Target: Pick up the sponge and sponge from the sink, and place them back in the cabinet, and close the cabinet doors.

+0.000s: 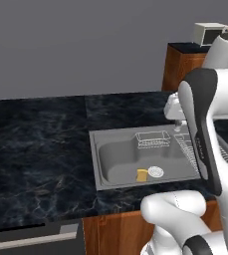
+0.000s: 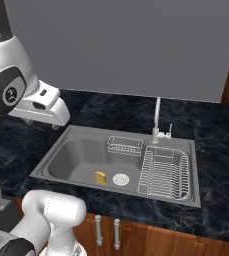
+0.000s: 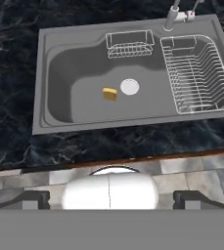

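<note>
Sponge (image 3: 110, 93) lies by sink (image 3: 133, 122) drain, seemingly on edge.

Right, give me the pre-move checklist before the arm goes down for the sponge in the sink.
1. Sponge located: ok, on the sink floor beside the white drain.
2. Second sponge located: cannot tell, just one is visible.
3. Gripper open: ok, fingers spread wide.
4. Gripper empty: ok, nothing between the fingers.
5. Path down clear: ok, wire basket and dish rack sit away from the sponge.
6. Gripper over the sponge: not ok, it's high and short of the basin.
</note>
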Controlling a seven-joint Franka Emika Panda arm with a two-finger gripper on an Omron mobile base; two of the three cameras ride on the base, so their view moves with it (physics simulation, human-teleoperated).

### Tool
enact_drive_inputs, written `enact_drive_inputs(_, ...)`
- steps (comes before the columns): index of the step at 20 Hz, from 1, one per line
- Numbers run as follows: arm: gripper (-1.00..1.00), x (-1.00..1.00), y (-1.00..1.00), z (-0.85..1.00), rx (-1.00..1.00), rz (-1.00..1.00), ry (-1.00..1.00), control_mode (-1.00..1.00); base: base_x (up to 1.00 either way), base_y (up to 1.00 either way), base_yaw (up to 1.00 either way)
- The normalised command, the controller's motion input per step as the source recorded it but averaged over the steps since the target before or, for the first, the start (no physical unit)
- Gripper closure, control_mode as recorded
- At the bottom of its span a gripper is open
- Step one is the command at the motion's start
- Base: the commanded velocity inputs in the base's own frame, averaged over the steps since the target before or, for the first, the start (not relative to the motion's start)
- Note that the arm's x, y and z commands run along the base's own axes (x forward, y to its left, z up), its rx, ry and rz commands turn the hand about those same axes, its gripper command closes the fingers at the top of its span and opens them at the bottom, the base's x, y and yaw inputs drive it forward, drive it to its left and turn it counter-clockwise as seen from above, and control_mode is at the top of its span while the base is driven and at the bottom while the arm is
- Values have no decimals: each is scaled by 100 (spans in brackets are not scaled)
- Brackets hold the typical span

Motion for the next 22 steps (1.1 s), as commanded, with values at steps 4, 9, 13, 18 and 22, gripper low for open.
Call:
enact_drive_inputs(4, -100, 38, 3, -32, 2, -4, -1, -100, 0, 0, 0)
enact_drive_inputs(9, -100, 35, 3, -32, 0, -4, -1, -100, 0, 0, 0)
enact_drive_inputs(13, -100, 24, 0, -34, 0, -3, 0, -100, 0, 0, 0)
enact_drive_inputs(18, -100, 22, 0, -35, 1, -3, 0, -100, 0, 0, 0)
enact_drive_inputs(22, -100, 22, 0, -38, 2, -3, 0, -100, 0, 0, 0)
